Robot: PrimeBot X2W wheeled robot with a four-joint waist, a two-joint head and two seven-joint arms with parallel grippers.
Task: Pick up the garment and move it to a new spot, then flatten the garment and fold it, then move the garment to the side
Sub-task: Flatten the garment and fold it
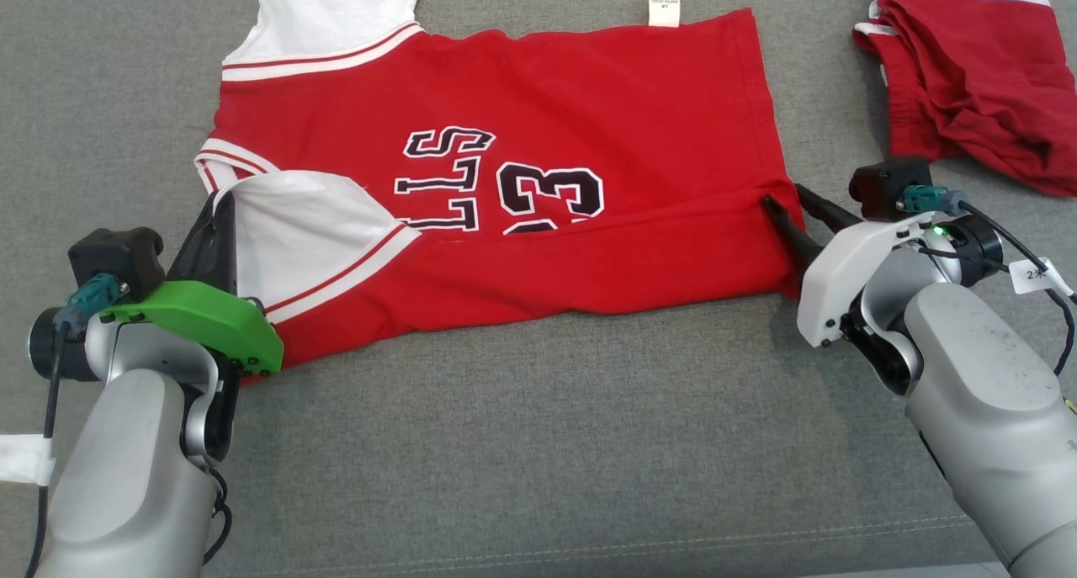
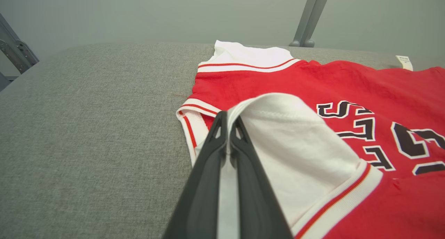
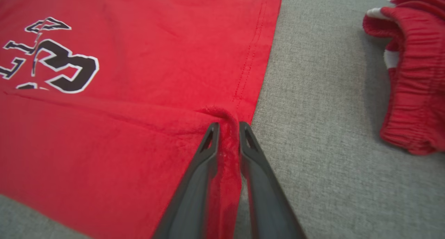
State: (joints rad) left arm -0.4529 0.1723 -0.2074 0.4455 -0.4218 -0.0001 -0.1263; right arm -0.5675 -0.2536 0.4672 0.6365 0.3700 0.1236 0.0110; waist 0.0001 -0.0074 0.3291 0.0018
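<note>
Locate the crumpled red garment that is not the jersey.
In the head view the crumpled red garment lies at the upper right on the grey surface, apart from the jersey, just beyond the right gripper.

Jersey: matt red knit cloth, faintly napped; white sleeve panels smooth; lettering flat print. Support surface: coarse grey woven fabric, matt. Left gripper: dark matt plastic fingers, smooth green plastic cover. Right gripper: same fingers, smooth white plastic housing. Shorts: crinkled red cloth.
</note>
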